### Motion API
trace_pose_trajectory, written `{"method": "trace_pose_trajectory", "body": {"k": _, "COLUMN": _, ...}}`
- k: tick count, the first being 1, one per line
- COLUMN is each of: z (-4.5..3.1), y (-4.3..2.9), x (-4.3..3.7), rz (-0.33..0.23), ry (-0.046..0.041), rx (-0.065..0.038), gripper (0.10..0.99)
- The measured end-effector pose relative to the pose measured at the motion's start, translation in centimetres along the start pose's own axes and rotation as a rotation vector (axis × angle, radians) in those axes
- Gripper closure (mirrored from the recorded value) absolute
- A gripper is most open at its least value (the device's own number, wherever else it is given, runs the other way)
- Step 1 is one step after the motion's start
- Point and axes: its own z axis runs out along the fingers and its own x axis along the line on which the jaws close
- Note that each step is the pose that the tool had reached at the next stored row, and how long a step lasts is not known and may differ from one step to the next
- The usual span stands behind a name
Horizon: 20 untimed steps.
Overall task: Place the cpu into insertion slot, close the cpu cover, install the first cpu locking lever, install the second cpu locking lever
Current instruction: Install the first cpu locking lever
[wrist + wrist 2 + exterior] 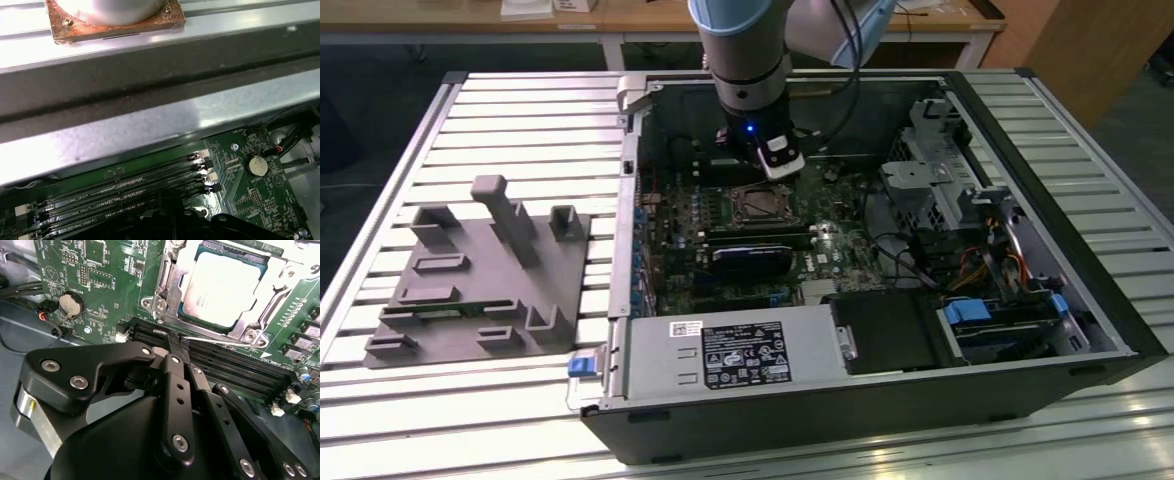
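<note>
In the second wrist view the cpu [222,285] lies flat in the insertion slot [754,205], silvery top up. The cpu cover [245,326] is down over it, framing it through its window. A thin silvery locking lever [220,341] runs along the socket's edge beside the black memory slots [235,367]. My gripper [174,344] has its fingers together, tips right at the lever's hooked end; I cannot tell whether they pinch it. In the exterior view the gripper [777,165] hangs just behind the socket inside the open computer case [1107,330].
The case lies on a slatted metal table [520,120]. A grey fixture block [480,280] stands at the exterior view's left. Drive bays and cables [987,260] fill the case's right side. A coin battery [257,164] sits near the memory slots [125,195].
</note>
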Motion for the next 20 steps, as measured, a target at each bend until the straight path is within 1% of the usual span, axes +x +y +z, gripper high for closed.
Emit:
{"method": "trace_pose_trajectory", "body": {"k": 10, "z": 0.43, "y": -0.14, "x": 0.05, "rz": 0.0, "ry": -0.0001, "rx": 0.0, "gripper": 0.98}}
{"method": "trace_pose_trajectory", "body": {"k": 20, "z": 0.73, "y": -0.18, "x": -0.09, "rz": 0.0, "ry": -0.0002, "rx": 0.001, "gripper": 0.98}}
